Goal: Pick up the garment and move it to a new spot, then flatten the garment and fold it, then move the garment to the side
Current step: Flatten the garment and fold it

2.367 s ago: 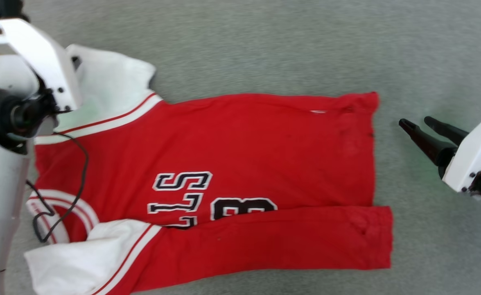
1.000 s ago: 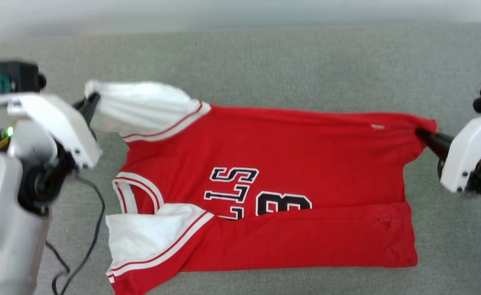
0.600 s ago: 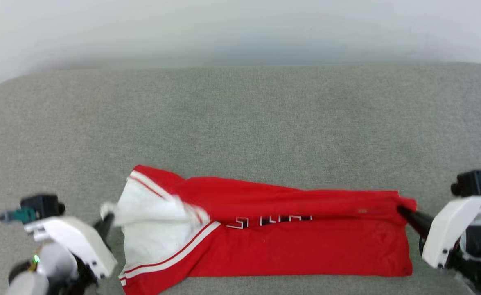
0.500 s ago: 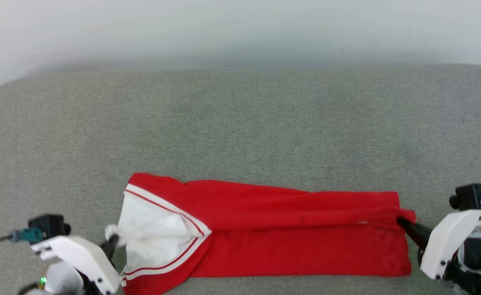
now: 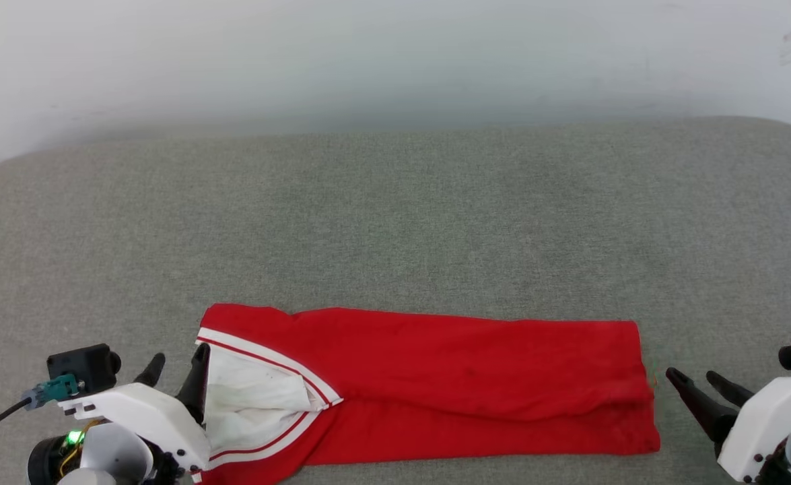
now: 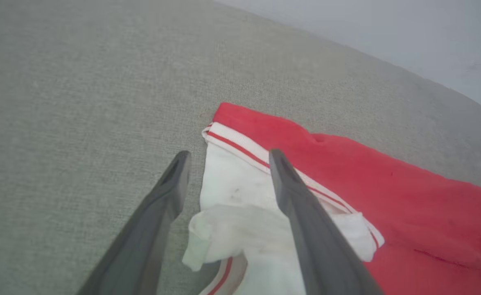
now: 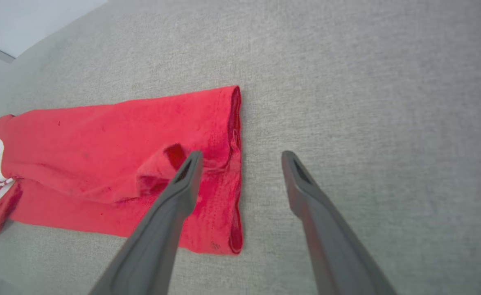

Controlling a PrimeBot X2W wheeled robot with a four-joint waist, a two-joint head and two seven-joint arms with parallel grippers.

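Jaws spread, garment [image 5: 469, 377] crosswise — sleeve [image 5: 250, 397] leftward

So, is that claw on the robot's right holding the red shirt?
No, the right gripper is open with nothing between its two fingers, and it sits just off the hem of the garment.

A grey woven fabric surface [image 5: 395, 222] with rounded far corners meets a plain pale wall [image 5: 368, 54]

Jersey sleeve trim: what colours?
Sleeve trim is white with a red stripe; clearest in left wrist view.
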